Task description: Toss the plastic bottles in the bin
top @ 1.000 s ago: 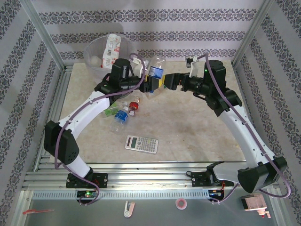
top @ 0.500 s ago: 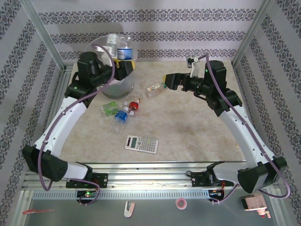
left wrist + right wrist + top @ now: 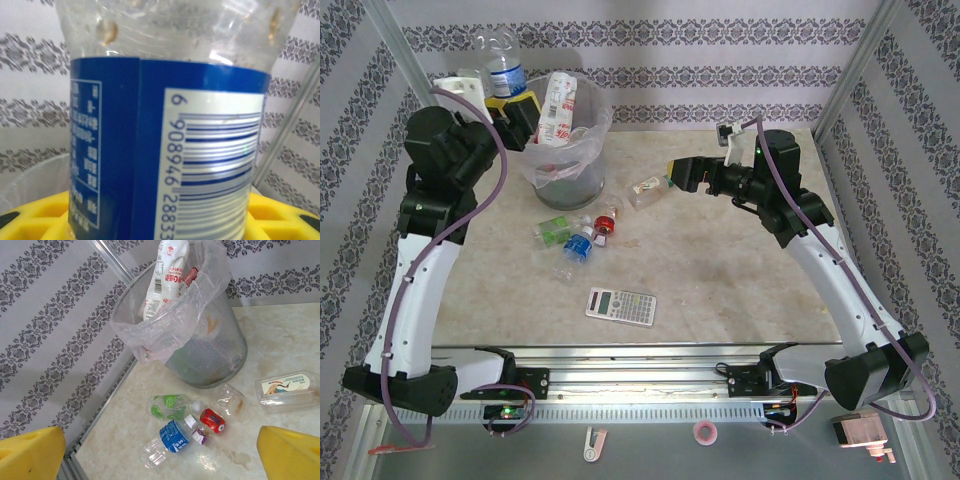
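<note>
The bottle [image 3: 502, 68] grasped in the left jaws is best centred over the bin [image 3: 582, 178] first; the right jaws are released.

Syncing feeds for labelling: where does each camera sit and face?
Top external: above and behind the bases, looking down on the table; both arms show.
Left wrist: on the left arm, facing the bottle in the left end effector; yellow fingers below.
Right wrist: on the right arm, facing the bin; open right end effector's fingertips at corners.
Shared: top and right wrist see the bin.
</note>
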